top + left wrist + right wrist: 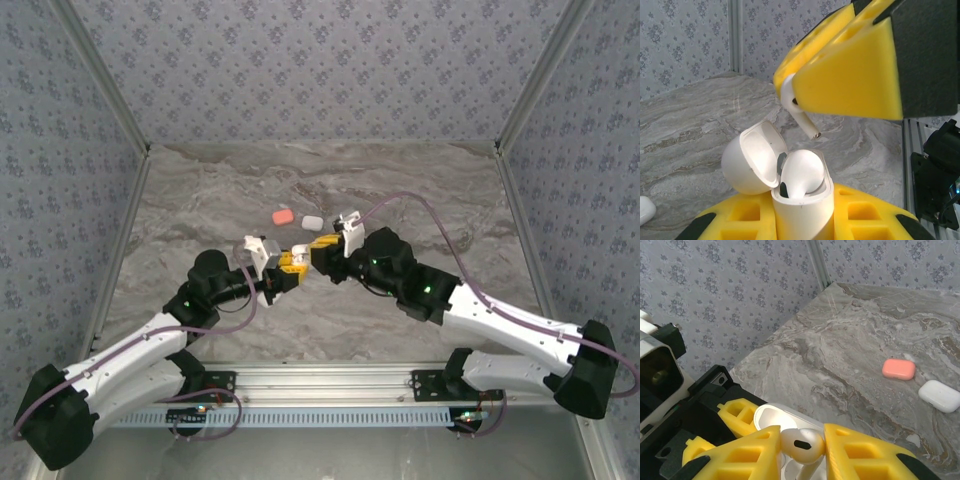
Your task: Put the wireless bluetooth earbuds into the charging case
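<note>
My left gripper (802, 222) is shut on a white charging case (805, 212), held upright with its lid (747, 160) swung open to the left. One white earbud (800, 172) sits in the case. Just above it, my right gripper (801, 449) is shut on a second white earbud (801, 444), gripped by its head, stem angled down toward the case mouth. In the left wrist view this earbud's stem (805, 120) hangs a short way above the case, apart from it. From above, the left gripper (288, 263) and right gripper (322, 254) meet mid-table.
A coral-red closed case (898, 369) and a white closed case (939, 395) lie on the marble table beyond the grippers, the coral case (283, 215) left of the white one (312, 222). Patterned walls enclose the table.
</note>
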You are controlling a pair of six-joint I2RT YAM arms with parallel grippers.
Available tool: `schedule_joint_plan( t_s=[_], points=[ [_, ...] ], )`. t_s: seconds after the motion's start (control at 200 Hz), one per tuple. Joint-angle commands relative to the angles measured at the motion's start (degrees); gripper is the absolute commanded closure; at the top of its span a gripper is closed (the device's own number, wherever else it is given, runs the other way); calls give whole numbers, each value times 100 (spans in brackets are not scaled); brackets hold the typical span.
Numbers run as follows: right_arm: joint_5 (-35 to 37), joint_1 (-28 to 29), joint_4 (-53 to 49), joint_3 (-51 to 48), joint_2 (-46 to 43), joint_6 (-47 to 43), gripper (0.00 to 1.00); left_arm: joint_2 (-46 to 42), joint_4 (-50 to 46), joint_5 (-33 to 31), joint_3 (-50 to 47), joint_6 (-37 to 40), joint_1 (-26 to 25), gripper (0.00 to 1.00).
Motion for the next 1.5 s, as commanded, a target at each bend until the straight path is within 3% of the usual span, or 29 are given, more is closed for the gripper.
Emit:
schedule_joint_plan(
  t_s=[0.0,0.495,0.815,1.204,1.384,1.494],
  points=[
    [263,73,-34,155,64,36,72,-64,288,16,195,-45,-24,100],
    [474,171,-395,95,113,5,72,-57,288,-84,194,-43,-25,100],
    [-283,105,-248,82,1,295,66,-59,323,-120,180,-59,-22,100],
    [-1067,-516,-483,265,-481,508,34,-103,491,-62,87,-112,-21,100],
    [-2496,-1228,-41,18,-364,839,12,-131,547,51,95,-132,-28,100],
    [-3065,-1270,114,73,-90,860,1,-128,544,134,104,-131,-24,100]
  ],
)
